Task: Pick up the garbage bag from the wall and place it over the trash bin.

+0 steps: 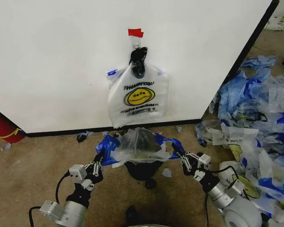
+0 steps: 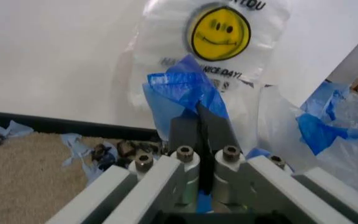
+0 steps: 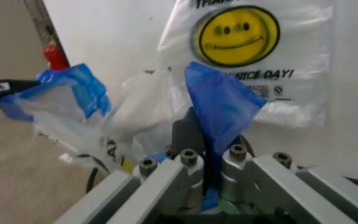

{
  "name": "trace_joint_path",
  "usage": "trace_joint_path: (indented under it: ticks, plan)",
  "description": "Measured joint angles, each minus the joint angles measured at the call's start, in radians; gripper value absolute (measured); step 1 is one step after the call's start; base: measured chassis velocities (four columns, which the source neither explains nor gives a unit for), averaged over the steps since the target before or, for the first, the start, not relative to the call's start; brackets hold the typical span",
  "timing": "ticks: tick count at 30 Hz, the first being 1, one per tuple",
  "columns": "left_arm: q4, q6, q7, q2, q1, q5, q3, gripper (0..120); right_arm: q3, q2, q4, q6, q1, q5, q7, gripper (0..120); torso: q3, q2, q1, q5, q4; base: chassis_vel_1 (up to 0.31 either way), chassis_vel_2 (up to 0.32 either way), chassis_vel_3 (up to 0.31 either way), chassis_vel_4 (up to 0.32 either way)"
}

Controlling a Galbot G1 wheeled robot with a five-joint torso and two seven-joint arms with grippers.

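Note:
A translucent white garbage bag [image 1: 139, 143] with blue edges is stretched open between my two grippers, just above the black trash bin [image 1: 143, 170]. My left gripper [image 1: 99, 162] is shut on its blue edge [image 2: 182, 88]. My right gripper [image 1: 181, 156] is shut on the opposite blue edge [image 3: 219, 100]. A second bag [image 1: 138, 97] with a yellow smiley face and "THANK YOU" print hangs from a black hook [image 1: 138, 60] on the white wall [image 1: 57, 61], under a red tape piece [image 1: 136, 32]. Most of the bin is hidden by the held bag.
A big heap of blue-and-white bags [image 1: 260, 109] covers the floor to the right. A red cylinder [image 1: 2, 126] lies at the wall's lower left. Small plastic scraps [image 1: 83, 136] lie on the tan carpet along the wall's black base strip.

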Motion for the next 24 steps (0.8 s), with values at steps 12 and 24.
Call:
trace_joint_path:
  ticks: [12,24]
  plan:
    - [0.050,-0.025,0.027,-0.020,-0.018,0.032,0.043,0,0.007,-0.040,-0.005,0.021,-0.056,-0.054,0.006,0,0.000,0.000,0.000,-0.0003,0.0001,0.000,0.000,0.000,0.000]
    - [0.051,0.021,0.020,0.021,-0.146,-0.004,0.150,0,0.047,-0.021,-0.025,0.054,-0.074,-0.063,-0.035,0,0.000,0.000,0.000,-0.0001,-0.0003,0.000,0.000,0.000,0.000]
